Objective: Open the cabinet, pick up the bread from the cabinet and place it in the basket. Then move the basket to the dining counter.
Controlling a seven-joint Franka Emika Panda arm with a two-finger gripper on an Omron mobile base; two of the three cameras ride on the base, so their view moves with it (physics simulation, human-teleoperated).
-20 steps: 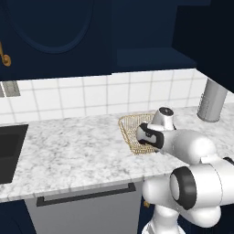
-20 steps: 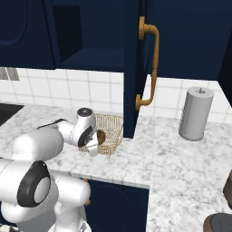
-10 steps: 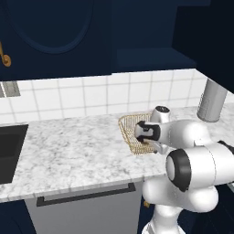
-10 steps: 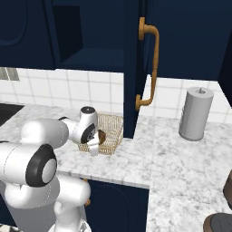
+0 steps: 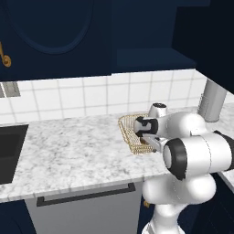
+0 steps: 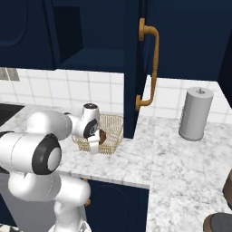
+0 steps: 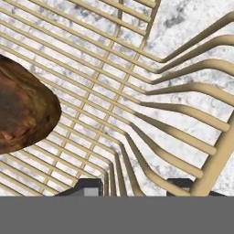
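Taking the basket (image 6: 105, 134) as the landmark: nearest, the tool (image 7: 137, 185) reaches down into it, its two dark tips straddling the wire wall at the basket's corner, one tip inside and one outside, though whether they pinch the wire I cannot tell. The bread (image 7: 20, 112) lies on the basket's mesh floor just beside the tips. The basket stands on a white-grey marbled worktop (image 5: 68, 151); behind it run white wall tiles (image 5: 82, 98), above hangs the open cabinet (image 6: 136, 68), its brass handle (image 6: 150, 68) just right of the basket, and farther right stands a grey cylinder (image 6: 195, 113).
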